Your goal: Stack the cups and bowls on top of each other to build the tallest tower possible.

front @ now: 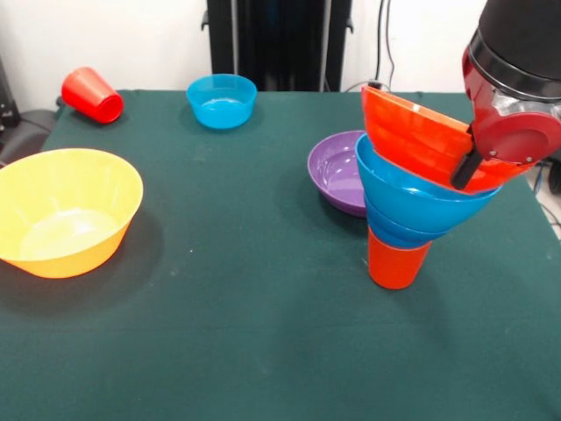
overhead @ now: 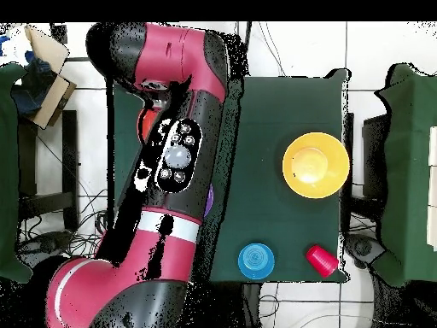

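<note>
Green table (front: 219, 333): yellow bowl (front: 66, 210) empty; orange-red bowl (front: 421, 140) tilted atop tower (front: 408, 210).

This is looking like a robotics lab or test room rather than a home. A red and black industrial arm (overhead: 166, 184) is reaching over a table (front: 263, 351) covered in plain dark green cloth, which is sitting on a white tiled floor (overhead: 294, 51). Loose cables (front: 383, 44) are hanging down the bare white wall (front: 131, 35) at the far side, beside a black stand (front: 279, 39). Bright plastic cups and bowls are lying about as test props, such as a yellow bowl (front: 66, 210) at the left.
</note>
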Controlling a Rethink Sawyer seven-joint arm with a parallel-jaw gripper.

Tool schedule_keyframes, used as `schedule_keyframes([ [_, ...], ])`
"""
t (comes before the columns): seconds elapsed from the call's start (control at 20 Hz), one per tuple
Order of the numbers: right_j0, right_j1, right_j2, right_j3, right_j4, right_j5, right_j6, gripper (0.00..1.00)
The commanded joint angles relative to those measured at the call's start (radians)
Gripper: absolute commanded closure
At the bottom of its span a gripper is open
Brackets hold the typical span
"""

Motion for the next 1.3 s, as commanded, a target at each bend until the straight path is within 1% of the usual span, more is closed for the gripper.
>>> schedule_keyframes([
  [0.05, -0.006, -0.03, 0.17, 0.116, -0.034, -0.038, -0.188, 1.0],
  [0.2, -0.017, -0.047, 0.195, 0.142, -0.039, -0.029, -0.22, 1.0],
  [0.4, -0.029, -0.052, 0.203, 0.14, -0.066, 0.008, -0.242, 1.0],
  [0.65, -0.04, -0.056, 0.214, 0.145, -0.083, 0.027, -0.251, 1.0],
  [0.8, -0.033, -0.052, 0.211, 0.138, -0.088, 0.047, -0.235, 1.0],
  [1.0, -0.026, -0.053, 0.197, 0.155, -0.115, 0.042, -0.232, 1.0],
  [1.3, -0.025, -0.07, 0.213, 0.199, -0.142, 0.017, -0.248, 1.0],
])
